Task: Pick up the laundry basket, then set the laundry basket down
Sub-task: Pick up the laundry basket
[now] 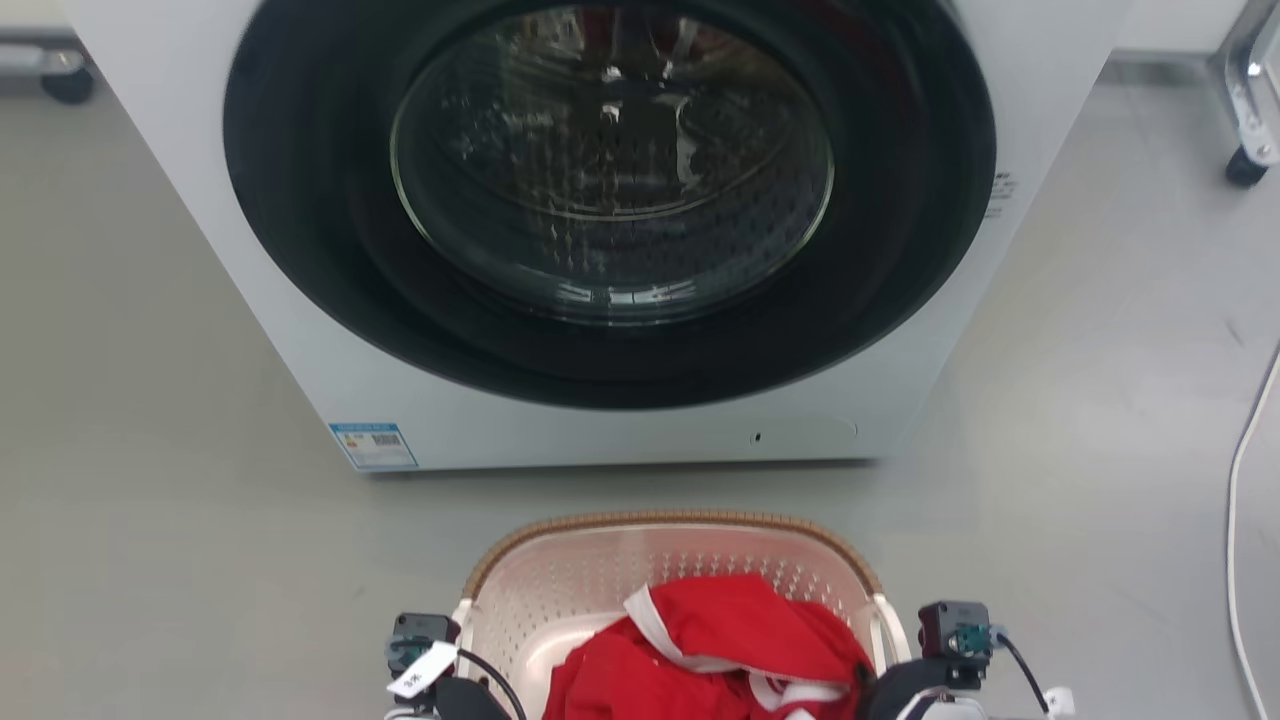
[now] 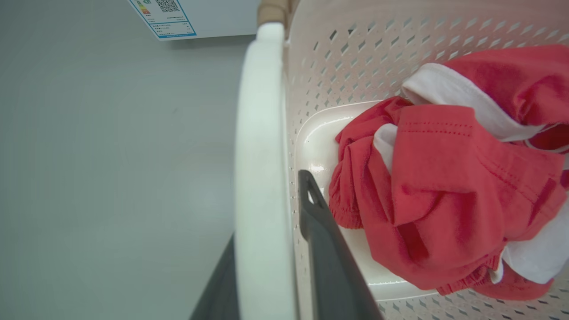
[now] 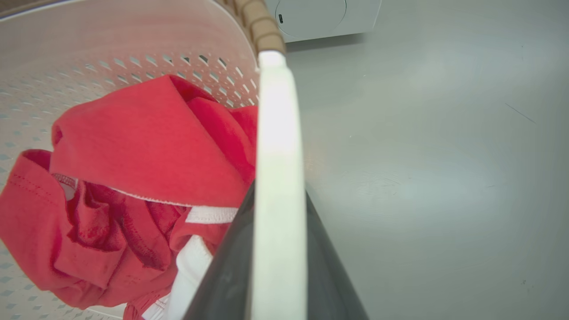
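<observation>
We see the laundry basket (image 1: 680, 519) straight in front of the washing machine (image 1: 620, 440), centred below its round door (image 1: 610, 160). A strip of bare grey floor (image 1: 150, 420) separates the basket's brown far rim from the machine's bottom edge. We cannot tell whether the basket rests on that floor or hangs above it. A red garment with white trim (image 1: 720, 640) lies crumpled inside, on the side away from the machine, so the cream perforated wall nearest the machine is bare.

The left gripper (image 2: 270, 209) straddles the basket's left handle (image 2: 260, 111), with one dark finger (image 2: 324, 249) inside the wall beside the garment and the other outside. We cannot tell whether this gripper is clamped. The right gripper (image 3: 279, 192) has its fingers flush against both sides of the right handle (image 3: 275, 111), pinching it.

The floor lies open on both sides of the machine. A white cable (image 1: 1240, 520) runs well off to the machine's right. A black caster (image 1: 1245, 168) stands past the machine's right side, and another (image 1: 68, 85) past its left. A blue-edged label (image 1: 372, 445) marks the machine's lower left corner, near the basket's left rim.
</observation>
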You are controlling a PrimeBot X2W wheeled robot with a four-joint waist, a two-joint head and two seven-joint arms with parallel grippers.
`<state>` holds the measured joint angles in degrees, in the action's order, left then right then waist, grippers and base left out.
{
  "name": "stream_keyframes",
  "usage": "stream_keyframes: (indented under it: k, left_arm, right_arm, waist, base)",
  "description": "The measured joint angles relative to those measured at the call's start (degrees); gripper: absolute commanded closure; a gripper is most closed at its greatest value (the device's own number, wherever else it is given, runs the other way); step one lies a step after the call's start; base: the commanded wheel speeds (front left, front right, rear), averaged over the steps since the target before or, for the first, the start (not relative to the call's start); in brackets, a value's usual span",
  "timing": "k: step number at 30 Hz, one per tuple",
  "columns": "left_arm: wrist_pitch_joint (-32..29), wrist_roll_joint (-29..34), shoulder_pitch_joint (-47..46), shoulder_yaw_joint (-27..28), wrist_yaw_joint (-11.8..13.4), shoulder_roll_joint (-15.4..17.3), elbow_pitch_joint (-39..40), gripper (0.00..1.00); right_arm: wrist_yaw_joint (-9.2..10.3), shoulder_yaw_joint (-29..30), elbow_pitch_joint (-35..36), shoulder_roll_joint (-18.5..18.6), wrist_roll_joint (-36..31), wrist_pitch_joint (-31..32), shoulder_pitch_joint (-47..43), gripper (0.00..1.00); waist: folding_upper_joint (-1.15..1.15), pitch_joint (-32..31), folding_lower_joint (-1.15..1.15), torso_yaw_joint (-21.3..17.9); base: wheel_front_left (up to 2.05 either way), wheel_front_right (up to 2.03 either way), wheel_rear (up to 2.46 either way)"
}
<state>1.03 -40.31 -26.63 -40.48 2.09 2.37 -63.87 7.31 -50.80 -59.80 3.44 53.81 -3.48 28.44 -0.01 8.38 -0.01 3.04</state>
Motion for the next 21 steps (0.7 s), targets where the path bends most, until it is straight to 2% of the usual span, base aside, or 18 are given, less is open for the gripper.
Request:
stream_keyframes:
  k: [9,21]
  left_arm:
    - [-1.72,-1.82,2.19,-1.81,0.02,0.16,-0.16,1.0]
    - [-2.44,-2.6,1.57,-2.83,0.45,0.34,-0.02,1.0]
  right_arm:
    - [0.24,-2.13,0.01,-0.01,2.21,1.42,-2.68,1.0]
    - [0.25,-3.75,-0.38,0.04,4.2,1.75,-1.77,1.0]
  waist:
    - [0.0,-6.8,0.0,0.08]
    - [0.01,-8.41,0.01,-0.4]
  base:
    - [0.0,0.0,0.0]
    - [0.0,0.0,0.0]
